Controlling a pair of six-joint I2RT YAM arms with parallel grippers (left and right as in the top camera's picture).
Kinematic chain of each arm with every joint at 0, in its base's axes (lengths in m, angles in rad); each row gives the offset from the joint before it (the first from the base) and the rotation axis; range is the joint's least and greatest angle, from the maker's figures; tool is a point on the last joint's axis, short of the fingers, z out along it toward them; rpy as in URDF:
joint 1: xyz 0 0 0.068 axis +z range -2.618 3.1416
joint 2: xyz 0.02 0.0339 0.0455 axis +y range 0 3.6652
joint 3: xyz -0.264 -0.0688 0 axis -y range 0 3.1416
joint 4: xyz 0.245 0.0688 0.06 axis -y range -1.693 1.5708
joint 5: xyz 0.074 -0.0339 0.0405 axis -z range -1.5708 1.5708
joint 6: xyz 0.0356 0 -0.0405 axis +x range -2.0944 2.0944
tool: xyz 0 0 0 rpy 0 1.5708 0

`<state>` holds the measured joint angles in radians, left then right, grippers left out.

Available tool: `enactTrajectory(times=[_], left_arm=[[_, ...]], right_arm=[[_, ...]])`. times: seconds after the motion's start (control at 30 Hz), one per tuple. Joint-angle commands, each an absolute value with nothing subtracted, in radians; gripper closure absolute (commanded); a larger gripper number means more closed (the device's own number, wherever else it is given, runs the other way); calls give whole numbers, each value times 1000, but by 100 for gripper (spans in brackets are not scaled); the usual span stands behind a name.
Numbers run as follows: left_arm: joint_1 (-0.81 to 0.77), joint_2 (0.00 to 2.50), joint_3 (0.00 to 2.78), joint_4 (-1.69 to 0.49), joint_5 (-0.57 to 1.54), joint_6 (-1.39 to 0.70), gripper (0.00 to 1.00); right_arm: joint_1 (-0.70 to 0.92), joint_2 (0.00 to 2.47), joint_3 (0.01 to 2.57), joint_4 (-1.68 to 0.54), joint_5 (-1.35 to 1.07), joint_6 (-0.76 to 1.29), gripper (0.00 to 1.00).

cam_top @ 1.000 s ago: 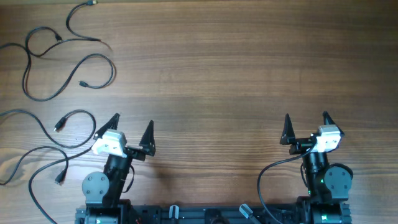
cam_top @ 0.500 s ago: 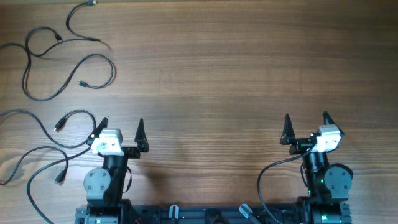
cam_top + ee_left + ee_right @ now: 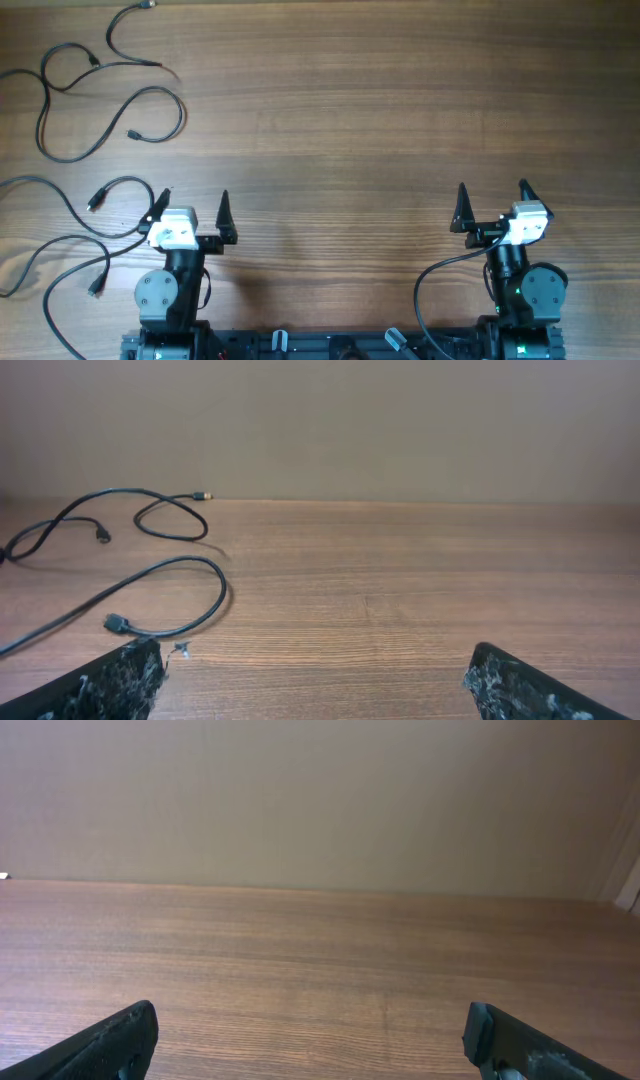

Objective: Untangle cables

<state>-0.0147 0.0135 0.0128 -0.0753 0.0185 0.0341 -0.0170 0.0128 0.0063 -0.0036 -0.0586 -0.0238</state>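
Cables (image 3: 184, 115): several thin black cords lying slack on the wooden table (image 3: 400, 110), all in open curves and loops, none pulled straight.
Ends: small dark plugs; one tip (image 3: 200, 495) glints like metal.
Where: all to the left of the left gripper (image 3: 194, 198), some beside it and some well ahead of it.
Far bunch (image 3: 44, 72): well ahead and to the left of the left gripper, near the table's far corner. It forms a small loop and a big wide one, the cords crossing where the loops meet. One plug (image 3: 131, 134) lies inside the big curve.
Near bunch (image 3: 125, 179): just to the left of the left gripper. One cord arcs close past its left finger, and the others trail off toward the table's left edge, crossing in places.
Left wrist view: the nearest cord (image 3: 224, 592) bends round in a hook and ends in a plug (image 3: 117, 624) just ahead of the left finger (image 3: 110, 680).
Left gripper: jaws spread wide, holding nothing, touching no cord.
Right gripper (image 3: 492, 190): well to the right of the left gripper and level with it, jaws wide apart with only bare wood ahead.
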Motion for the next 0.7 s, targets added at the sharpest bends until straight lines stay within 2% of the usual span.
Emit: enactTrajectory(times=[0.0,0.67], left_arm=[[-20,3,6,-79,-5,-19,0],[-17,3,6,-77,17,30,0]], right_arm=[[-21,12,6,0,-51,-26,0],[-21,13,6,0,-51,-26,0]])
